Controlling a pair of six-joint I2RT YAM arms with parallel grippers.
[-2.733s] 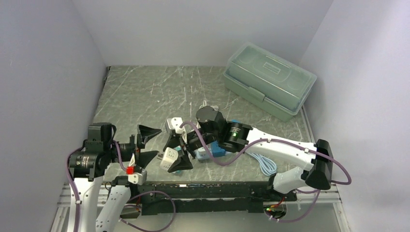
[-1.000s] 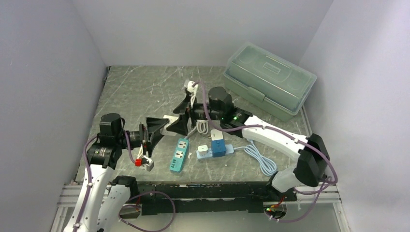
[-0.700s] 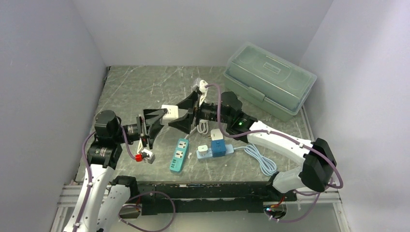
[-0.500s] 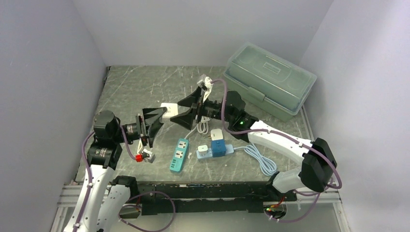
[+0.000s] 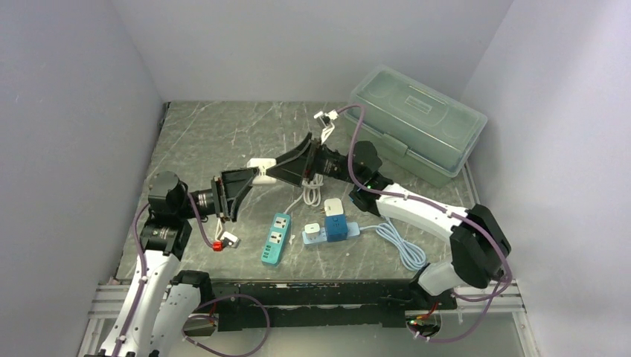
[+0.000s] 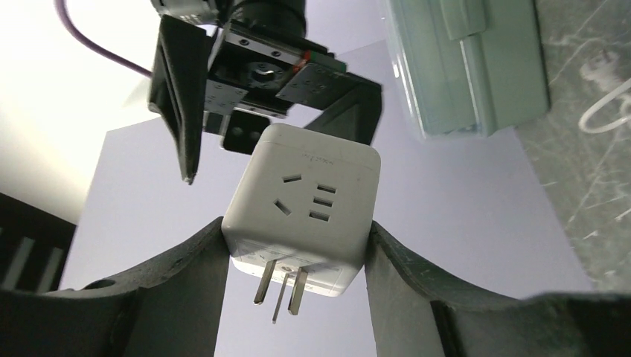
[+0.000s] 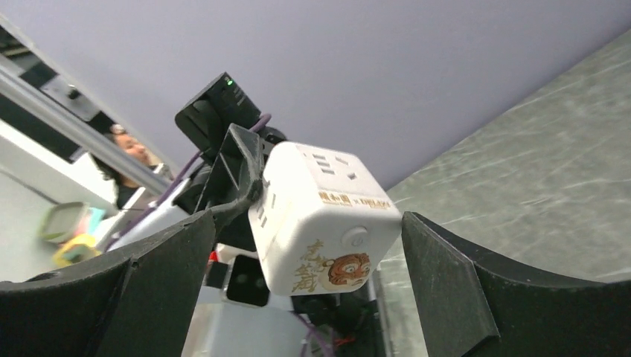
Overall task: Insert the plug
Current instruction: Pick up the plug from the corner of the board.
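Teal plastic is met first: a power strip (image 5: 275, 238) is laid close to the near edge of the grey marbled desk (image 5: 216, 141), about midway along it, with its sockets turned upward. Just to its right a blue and white socket block (image 5: 331, 225) is set. From that block a pale blue cable (image 5: 402, 251) is trailed in loops toward the right edge. A white cable (image 5: 311, 195) is looped just behind these two, nearer the middle of the desk.

Above the middle of the desk, clear of its surface, the white cube plug (image 5: 260, 167) is held. It is clamped between the left fingers (image 6: 186, 282), which are pressed against two opposite sides of it. In the left wrist view three metal prongs (image 6: 281, 286) are seen projecting from the face turned toward the base of those fingers, and a socket face is shown above them. In the right wrist view a tiger drawing (image 7: 348, 269) and gold lettering are shown on other faces.

The right fingers (image 7: 461, 290) are brought in from the opposite side and are spread wide, with the cube lying between them. No grip by them is seen.

In the far right corner of the desk a pale green translucent toolbox (image 5: 413, 123) is placed with its lid closed, well apart from the plug.
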